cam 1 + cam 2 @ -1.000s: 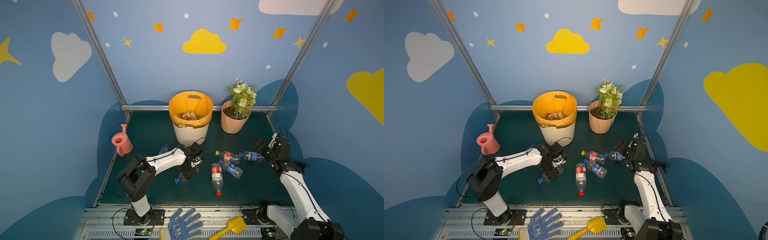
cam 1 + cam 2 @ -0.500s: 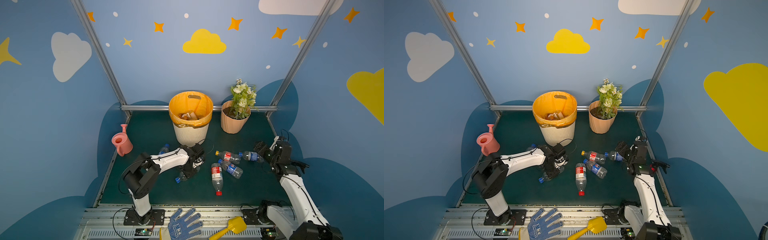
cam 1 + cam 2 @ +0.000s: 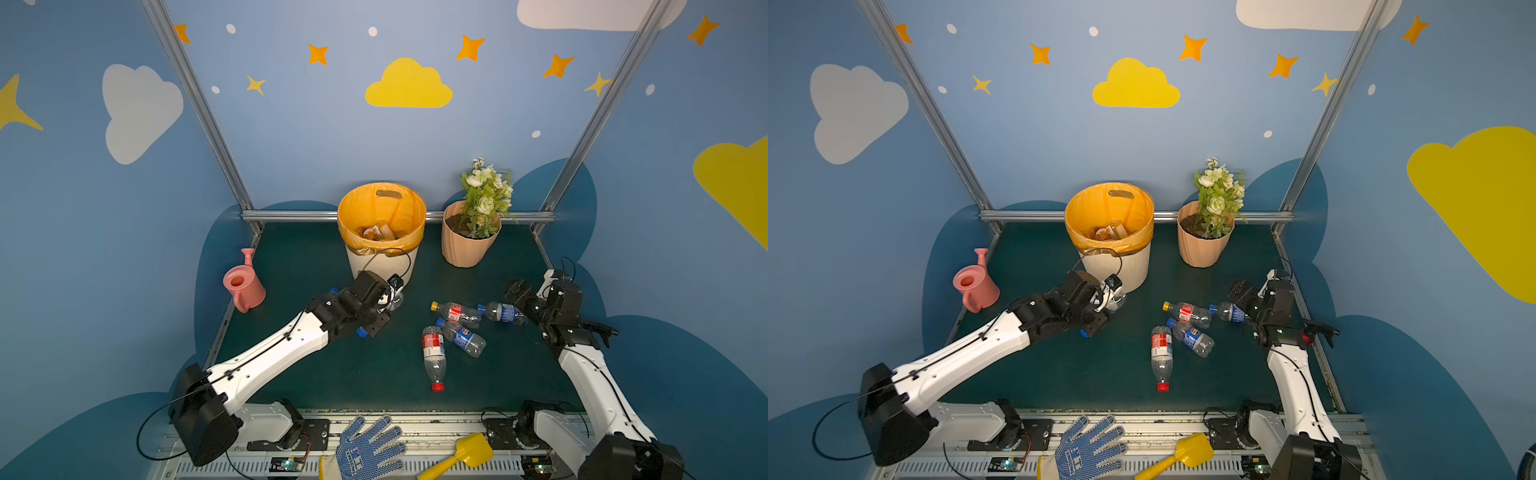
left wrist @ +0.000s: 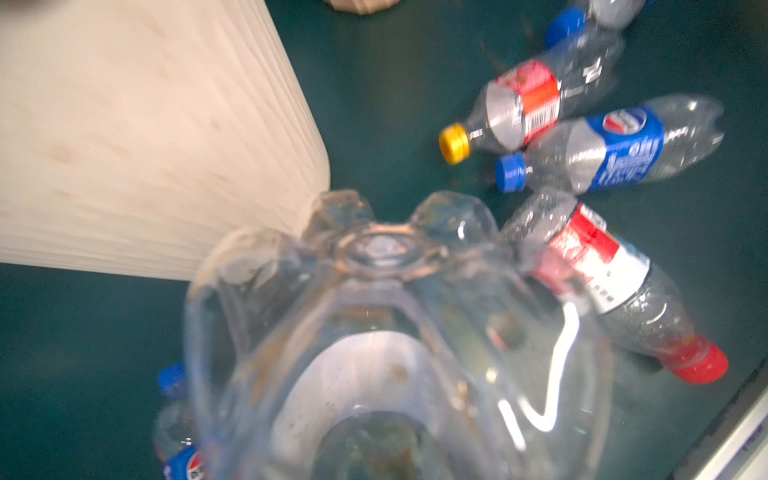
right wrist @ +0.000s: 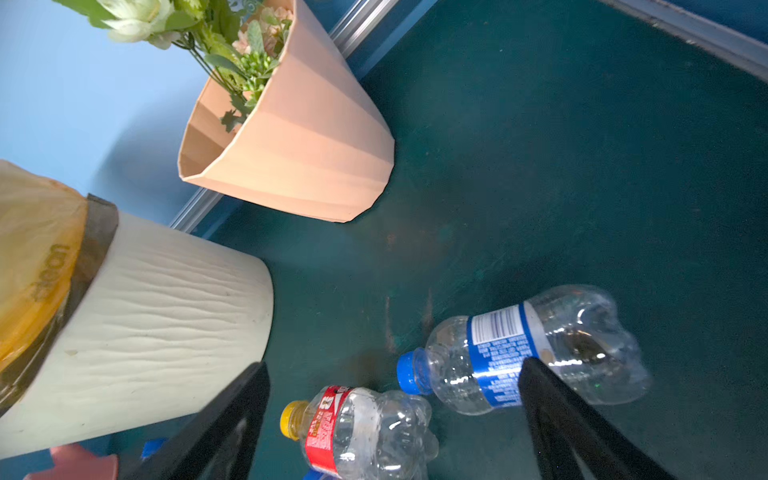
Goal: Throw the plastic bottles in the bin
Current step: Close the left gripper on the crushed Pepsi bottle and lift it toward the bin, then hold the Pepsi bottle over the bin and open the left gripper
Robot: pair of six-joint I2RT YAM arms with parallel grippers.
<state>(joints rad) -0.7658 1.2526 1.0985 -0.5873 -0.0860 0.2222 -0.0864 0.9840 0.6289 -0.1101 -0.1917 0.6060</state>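
My left gripper [image 3: 384, 297] is shut on a clear plastic bottle [image 4: 386, 311], held off the floor just in front of the bin [image 3: 382, 257]. The bottle's blue cap [image 3: 361, 331] sticks out under the wrist. The bin is cream and ribbed, has an orange liner, and holds crumpled bottles. Several bottles lie on the green floor: a yellow-capped one [image 3: 455, 311], a blue-labelled one [image 3: 503, 312], a blue Pepsi one [image 3: 461, 337] and a red-capped one [image 3: 433, 353]. My right gripper [image 5: 390, 365] is open above the blue-labelled bottle [image 5: 519, 349]. Another blue-capped bottle [image 4: 174, 415] lies under the left arm.
A peach flowerpot [image 3: 467, 245] with white flowers stands right of the bin. A pink watering can [image 3: 243, 286] sits by the left wall. A blue dotted glove [image 3: 368, 451] and a yellow scoop [image 3: 465, 455] lie on the front rail.
The left gripper has shut on the blue-capped bottle that lay on the floor and raised it toward the bin. The right arm has barely shifted and stays open.
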